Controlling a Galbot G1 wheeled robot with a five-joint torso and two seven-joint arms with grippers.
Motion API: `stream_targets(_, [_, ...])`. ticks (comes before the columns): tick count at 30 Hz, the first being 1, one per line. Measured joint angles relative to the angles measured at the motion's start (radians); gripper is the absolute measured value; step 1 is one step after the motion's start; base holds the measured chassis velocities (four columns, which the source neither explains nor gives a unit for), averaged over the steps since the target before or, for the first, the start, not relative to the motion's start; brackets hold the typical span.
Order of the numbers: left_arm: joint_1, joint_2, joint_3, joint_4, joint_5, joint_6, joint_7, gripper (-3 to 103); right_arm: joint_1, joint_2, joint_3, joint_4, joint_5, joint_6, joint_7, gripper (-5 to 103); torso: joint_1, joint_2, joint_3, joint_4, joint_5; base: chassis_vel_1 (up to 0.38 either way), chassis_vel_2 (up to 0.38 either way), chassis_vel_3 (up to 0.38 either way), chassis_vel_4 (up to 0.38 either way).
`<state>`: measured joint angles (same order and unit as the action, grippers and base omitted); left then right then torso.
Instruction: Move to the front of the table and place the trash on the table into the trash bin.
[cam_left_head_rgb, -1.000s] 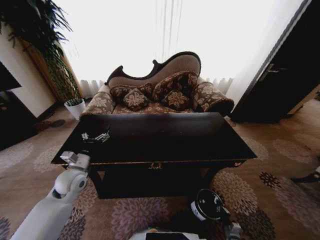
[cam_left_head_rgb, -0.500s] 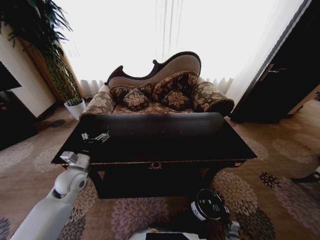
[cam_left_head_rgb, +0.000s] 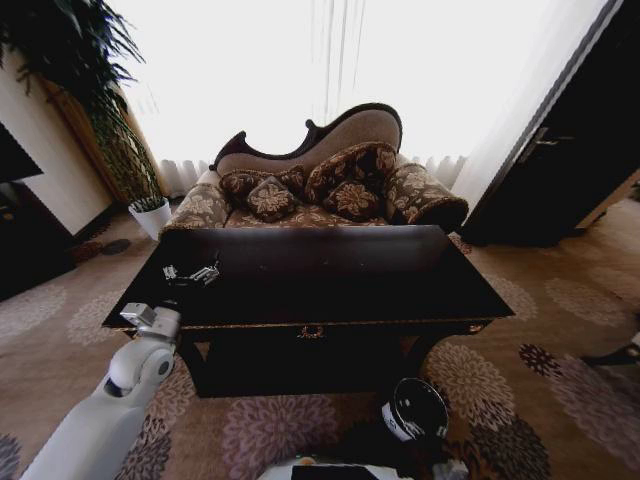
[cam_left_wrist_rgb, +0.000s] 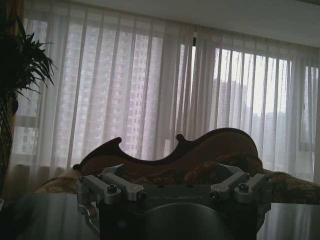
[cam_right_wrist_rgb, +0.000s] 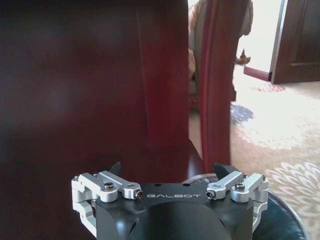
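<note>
Trash bin (cam_left_head_rgb: 415, 409) stands on the carpet before the tabletop (cam_left_head_rgb: 330, 275), right of centre. Left end effector (cam_left_head_rgb: 190, 272) hovers over the tabletop's left part; right end effector (cam_right_wrist_rgb: 170, 172) sits low facing the table's dark front. Both are spread wide open
</note>
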<state>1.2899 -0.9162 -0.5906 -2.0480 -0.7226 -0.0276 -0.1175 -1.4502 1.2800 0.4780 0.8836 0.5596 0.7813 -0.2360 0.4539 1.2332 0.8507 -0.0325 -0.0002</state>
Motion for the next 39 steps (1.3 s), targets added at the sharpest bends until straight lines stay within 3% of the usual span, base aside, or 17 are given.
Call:
stream_targets(12, [0.0,0.0,0.0,0.0,0.0,0.0,0.0,100,-0.31,0.089,0.165,0.456,0.05,0.019,-0.053,100,0.0,0.0,0.0,0.0,-0.0003,0.0,0.0,0.0,0.0])
stream_targets(27, [0.0,0.0,0.0,0.0,0.0,0.0,0.0,100,-0.473,0.117,0.335,0.907,0.113,0.014,-0.041,100,0.0,0.0,0.0,0.0001,0.0,0.0,0.0,0.0,0.0])
stream_targets(36, [0.0,0.0,0.0,0.0,0.0,0.0,0.0,100,-0.478,0.082,0.41,1.076,0.139,-0.069,0.008,100,0.0,0.0,0.0,0.0,0.0001,0.0,0.0,0.0,0.0])
stream_targets(39, [0.0,0.0,0.0,0.0,0.0,0.0,0.0,100,-0.446,0.044,0.421,1.137,0.147,-0.131,0.059,100,0.0,0.0,0.0,0.0,0.0,0.0,0.0,0.0,0.0])
